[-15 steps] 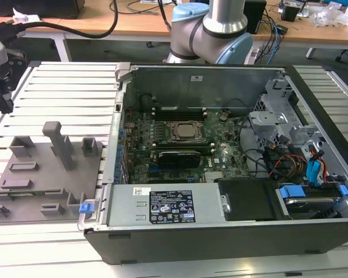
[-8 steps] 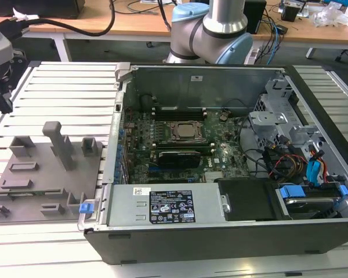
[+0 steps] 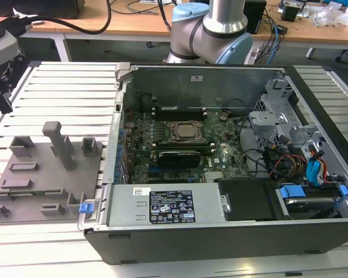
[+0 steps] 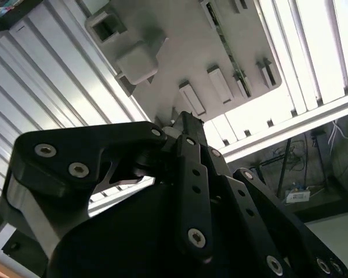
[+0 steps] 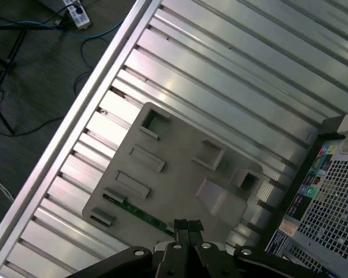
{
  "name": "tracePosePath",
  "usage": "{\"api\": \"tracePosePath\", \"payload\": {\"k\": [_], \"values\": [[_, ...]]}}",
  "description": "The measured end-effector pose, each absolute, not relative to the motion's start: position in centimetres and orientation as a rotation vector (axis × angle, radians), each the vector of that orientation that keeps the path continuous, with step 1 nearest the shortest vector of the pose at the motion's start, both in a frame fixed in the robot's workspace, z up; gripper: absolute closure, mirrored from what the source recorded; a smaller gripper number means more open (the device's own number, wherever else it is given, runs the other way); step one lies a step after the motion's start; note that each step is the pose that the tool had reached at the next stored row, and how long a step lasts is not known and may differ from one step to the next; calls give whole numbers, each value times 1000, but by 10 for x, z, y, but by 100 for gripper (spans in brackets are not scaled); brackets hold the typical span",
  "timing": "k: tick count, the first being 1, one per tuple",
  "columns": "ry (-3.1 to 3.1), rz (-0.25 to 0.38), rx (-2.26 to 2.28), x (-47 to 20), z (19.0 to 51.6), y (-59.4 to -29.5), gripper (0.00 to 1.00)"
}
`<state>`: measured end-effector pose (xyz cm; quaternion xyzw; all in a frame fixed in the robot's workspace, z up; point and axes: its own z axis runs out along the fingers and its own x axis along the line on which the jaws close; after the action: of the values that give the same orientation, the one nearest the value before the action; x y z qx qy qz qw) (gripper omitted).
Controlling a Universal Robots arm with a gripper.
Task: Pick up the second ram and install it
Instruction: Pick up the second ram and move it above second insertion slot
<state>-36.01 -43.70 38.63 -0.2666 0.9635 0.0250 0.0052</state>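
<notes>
The second ram (image 3: 37, 191) is a thin green stick lying in a slot along the front edge of the grey tray (image 3: 75, 179), at the exterior view's left. It also shows as a green strip on the tray's edge in the first wrist view (image 5: 140, 212) and the second wrist view (image 4: 226, 46). My gripper (image 5: 188, 225) hangs high above the tray, well apart from the ram. Its black fingers are shut together with nothing between them. The second wrist view shows the gripper (image 4: 182, 119) from behind its linkage.
An open computer case (image 3: 220, 168) lies right of the tray, with a motherboard, a CPU socket (image 3: 185, 131) and black memory slots (image 3: 180, 110) around it. A tall grey block (image 3: 58, 145) stands on the tray. A grey-and-black device (image 3: 0, 52) sits at the back left. The slatted table's edge (image 5: 75, 121) borders the floor.
</notes>
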Motion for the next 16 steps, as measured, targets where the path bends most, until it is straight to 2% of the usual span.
{"api": "tracePosePath", "payload": {"k": [16], "values": [[2939, 80, -1089, -360, 386, -437, 89]]}}
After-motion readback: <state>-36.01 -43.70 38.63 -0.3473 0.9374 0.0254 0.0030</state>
